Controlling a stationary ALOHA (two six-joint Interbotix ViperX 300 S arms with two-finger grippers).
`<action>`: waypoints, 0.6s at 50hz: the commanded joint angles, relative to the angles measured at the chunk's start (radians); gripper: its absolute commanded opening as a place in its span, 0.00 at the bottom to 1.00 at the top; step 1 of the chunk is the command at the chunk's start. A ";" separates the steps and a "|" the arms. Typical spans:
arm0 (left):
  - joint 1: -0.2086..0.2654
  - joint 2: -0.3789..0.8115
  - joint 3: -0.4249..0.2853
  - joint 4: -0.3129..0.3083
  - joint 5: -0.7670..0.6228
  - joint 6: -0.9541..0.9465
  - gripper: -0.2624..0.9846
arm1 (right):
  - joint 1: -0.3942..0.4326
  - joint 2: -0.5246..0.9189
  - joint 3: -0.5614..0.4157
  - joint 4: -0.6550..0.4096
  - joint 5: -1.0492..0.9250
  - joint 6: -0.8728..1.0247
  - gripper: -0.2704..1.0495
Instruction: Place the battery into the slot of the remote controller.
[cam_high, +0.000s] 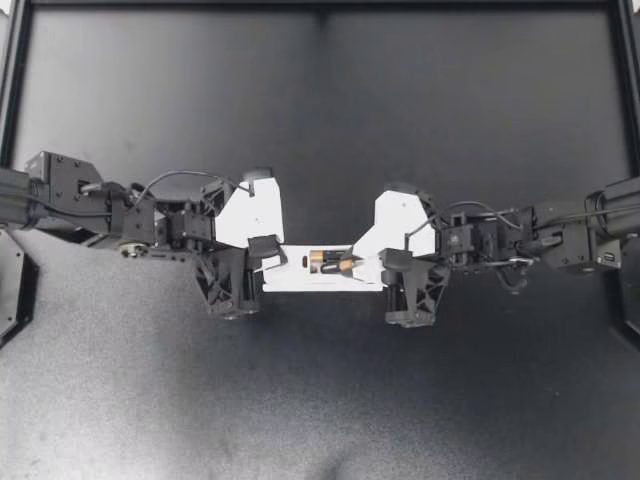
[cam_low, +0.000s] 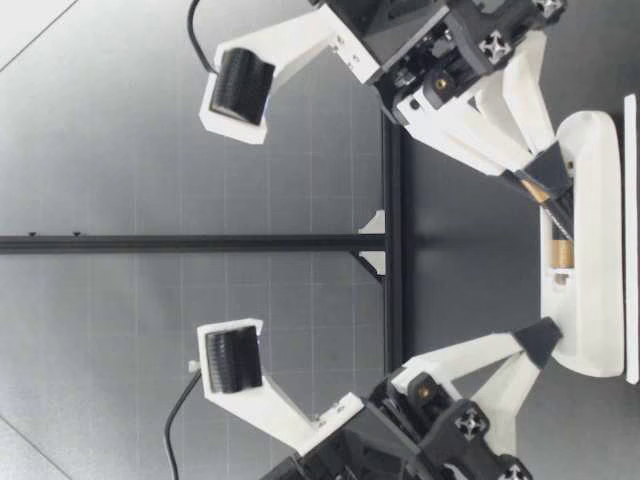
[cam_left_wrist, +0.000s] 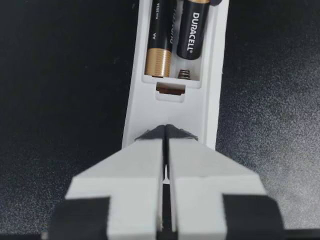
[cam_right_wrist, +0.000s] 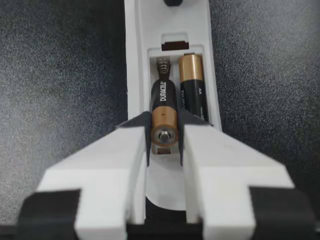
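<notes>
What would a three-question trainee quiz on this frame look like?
1. True or false: my left gripper grips a battery.
2. Pick one. The open compartment of the white plastic remote controller shows: A no battery; B one battery; C two batteries.
3. Fill in: my right gripper is shut on a ___.

Key:
1. False. It is shut with nothing in it, its tip at the remote's end.
2. C. These are the seated battery and the black-and-copper cylindrical battery beside it.
3. Battery, the one on the spring side.
</notes>
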 joint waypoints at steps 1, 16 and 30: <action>0.003 -0.012 -0.002 0.002 0.005 -0.002 0.07 | 0.003 -0.018 -0.023 0.002 0.017 0.000 0.19; 0.003 -0.012 -0.002 0.002 0.005 -0.002 0.07 | 0.018 -0.023 -0.048 -0.003 0.066 0.002 0.30; 0.005 -0.014 -0.002 0.002 0.006 -0.003 0.07 | 0.025 -0.066 -0.057 0.005 0.078 0.032 0.57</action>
